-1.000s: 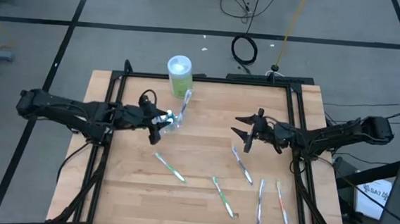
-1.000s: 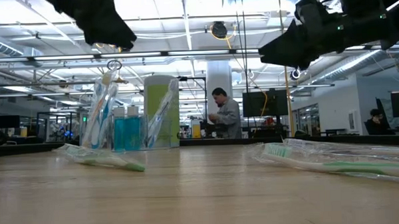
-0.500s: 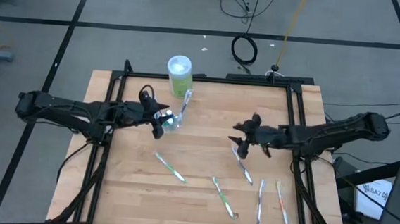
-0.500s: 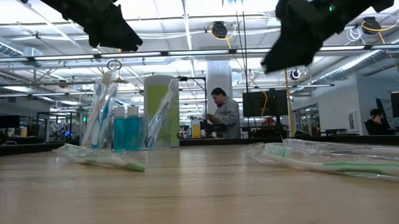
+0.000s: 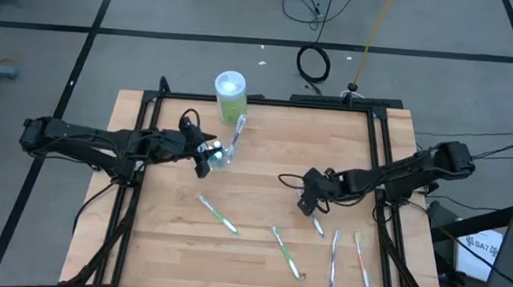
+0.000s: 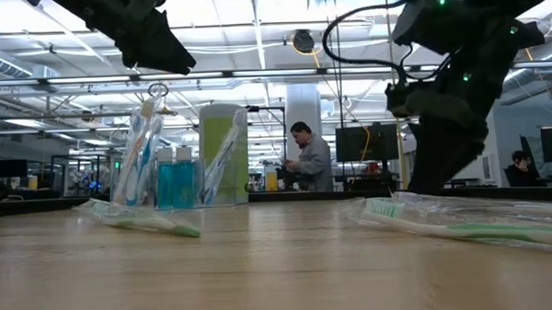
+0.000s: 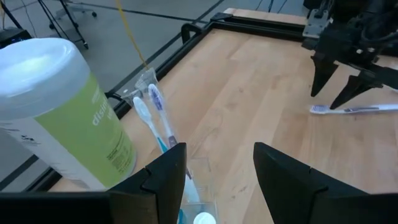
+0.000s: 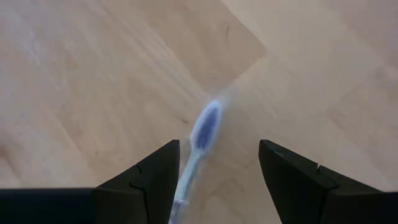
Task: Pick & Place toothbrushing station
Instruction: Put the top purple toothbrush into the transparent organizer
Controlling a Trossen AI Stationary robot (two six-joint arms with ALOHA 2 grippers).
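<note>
My right gripper [image 8: 214, 171] hung part open and empty over the thin blue-headed wrapped toothbrush [image 8: 204, 127]; closing off-centre (slippery wrapper) could skid it away.

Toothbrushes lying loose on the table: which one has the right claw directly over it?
The blue-headed toothbrush, lying between the open right claw; the others lie apart from it.

Bare wooden tabletop [image 5: 265, 153] between both arms permits passage. Obstacles: green cylindrical wipes canister [image 5: 230, 96], clear plastic cup [image 5: 222, 155], scattered wrapped toothbrushes [image 5: 218, 214] along the near edge.
</note>
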